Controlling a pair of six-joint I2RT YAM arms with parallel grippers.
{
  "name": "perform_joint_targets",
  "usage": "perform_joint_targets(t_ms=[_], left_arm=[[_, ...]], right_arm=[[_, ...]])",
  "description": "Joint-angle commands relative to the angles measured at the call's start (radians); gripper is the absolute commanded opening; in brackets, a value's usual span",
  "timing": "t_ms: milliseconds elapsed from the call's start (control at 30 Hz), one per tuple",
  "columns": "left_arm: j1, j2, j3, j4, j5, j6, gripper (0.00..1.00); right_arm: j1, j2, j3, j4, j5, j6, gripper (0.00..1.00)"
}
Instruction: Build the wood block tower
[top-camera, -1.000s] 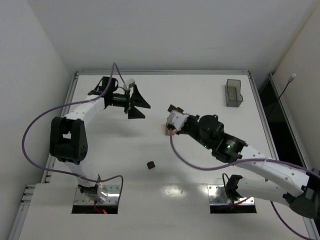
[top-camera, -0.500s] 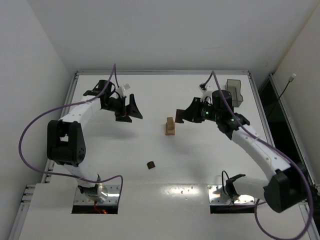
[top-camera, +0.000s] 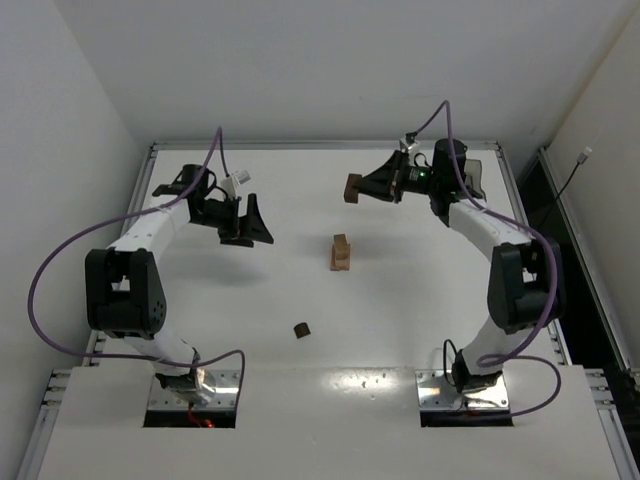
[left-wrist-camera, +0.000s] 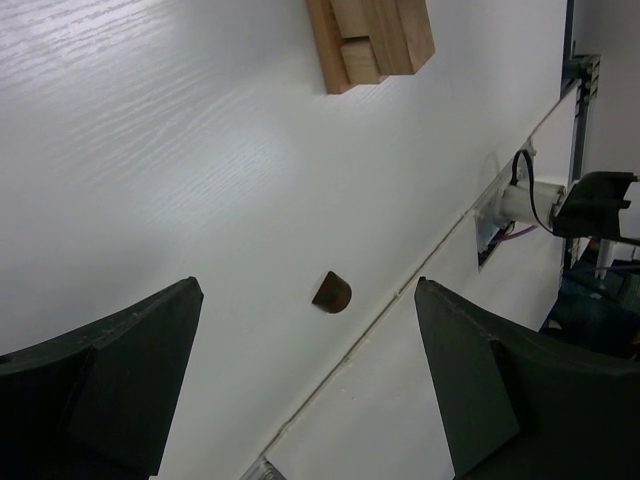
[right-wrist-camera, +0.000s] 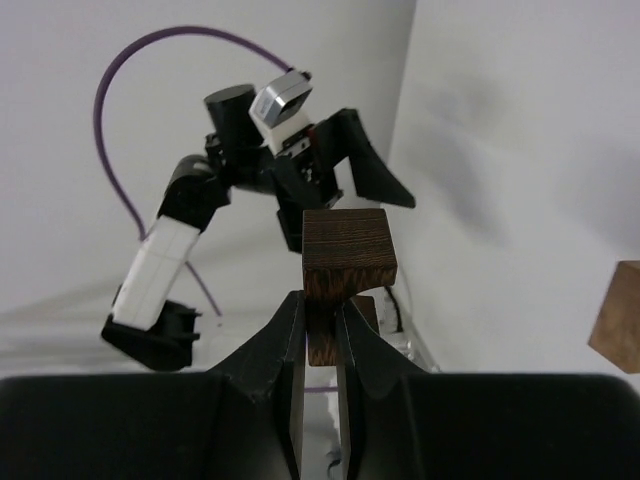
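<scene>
The right gripper (top-camera: 361, 187) hangs above the far part of the worktop (top-camera: 420, 300), a little to the right of its middle. Its fingers (right-wrist-camera: 280, 340) are closed on a dark brown block (right-wrist-camera: 345, 262). In the right wrist view only the lower part of this block sits between the fingers, and the wider part stands free above them.

The tower (top-camera: 341, 253) stands close to the middle of the worktop, well apart from the held block. It is a short stack of light tan pieces and has no dark one on top. The left gripper (top-camera: 250, 224) hovers over the far left part with its fingers wide apart and nothing between them. One small dark piece (top-camera: 301, 329) lies alone between the tower and the near edge.

The placing seems to be the risky step. The grip takes only a small part of the block, so the block may turn or slip while the arm carries it. The tower is narrow, and in the left wrist view its pieces are not quite flush. If the block comes down off centre, or a finger touches the stack, the tan pieces may shift or fall.
</scene>
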Motion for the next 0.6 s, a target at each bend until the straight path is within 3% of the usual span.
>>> perform_joint_targets(t_ms=[0, 233, 567], left_arm=[[0.009, -0.008, -0.001, -0.018, 0.020, 0.060, 0.85], [0.018, 0.010, 0.008, -0.018, 0.020, 0.082, 0.85], [0.018, 0.029, 0.017, -0.037, 0.011, 0.104, 0.85]], right_arm=[[0.004, 0.051, 0.008, 0.246, -0.179, 0.185, 0.00], [0.004, 0.178, -0.032, 0.418, -0.347, 0.262, 0.00], [0.001, 0.197, -0.018, 0.354, -0.433, 0.003, 0.00]])
